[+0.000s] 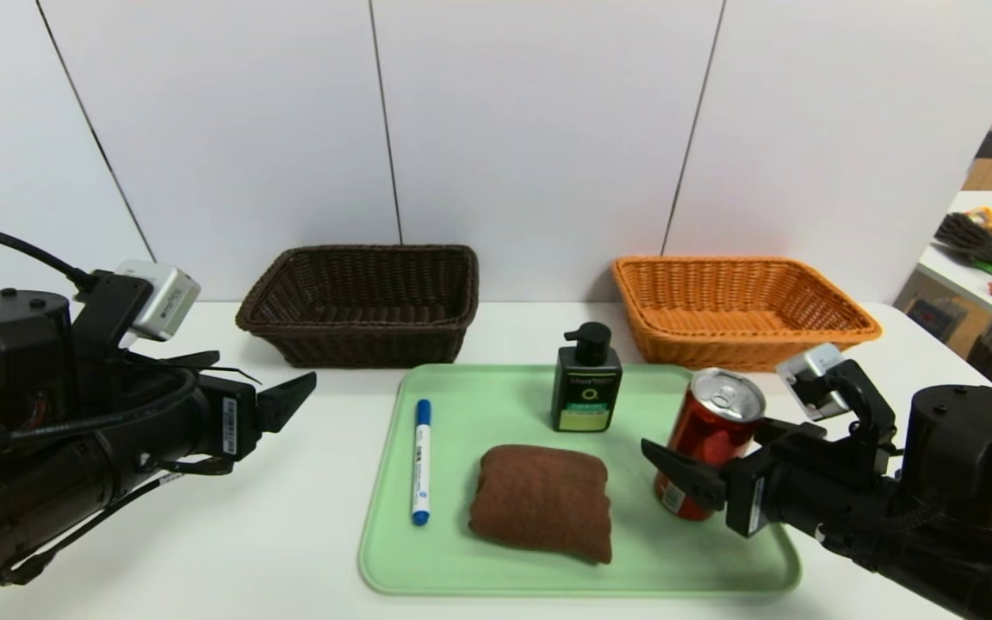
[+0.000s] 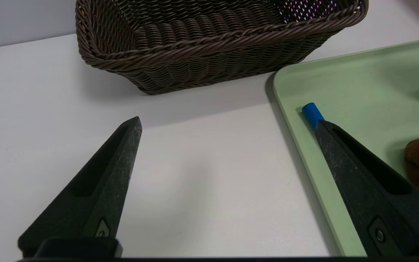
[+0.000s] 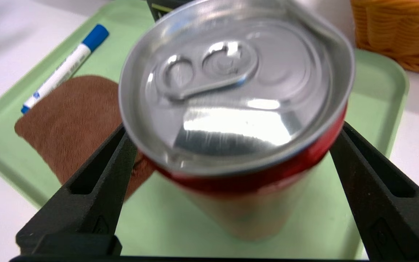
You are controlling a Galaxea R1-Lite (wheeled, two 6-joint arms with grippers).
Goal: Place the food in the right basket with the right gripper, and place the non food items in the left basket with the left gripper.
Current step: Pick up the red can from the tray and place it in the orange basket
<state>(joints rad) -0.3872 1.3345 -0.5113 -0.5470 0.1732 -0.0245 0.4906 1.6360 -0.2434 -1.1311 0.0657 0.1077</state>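
The food, a red can (image 1: 707, 430) (image 3: 231, 91), stands on the right part of a green tray (image 1: 479, 396). My right gripper (image 1: 703, 456) (image 3: 233, 127) is open, with one finger on each side of the can's body. Also on the tray are a dark green pump bottle (image 1: 586, 387), a folded brown towel (image 1: 542, 501) (image 3: 75, 116) and a white marker with a blue cap (image 1: 421, 461) (image 3: 64, 69). My left gripper (image 1: 259, 370) (image 2: 228, 122) hangs open and empty over bare table, left of the tray. Behind stand the dark brown left basket (image 1: 358, 344) (image 2: 213, 62) and the orange right basket (image 1: 677, 344) (image 3: 395, 32).
A white wall runs close behind both baskets. A side table (image 1: 970, 275) with assorted items stands off to the far right. Bare white tabletop (image 2: 195, 182) lies between the left gripper and the tray's edge (image 2: 304, 153).
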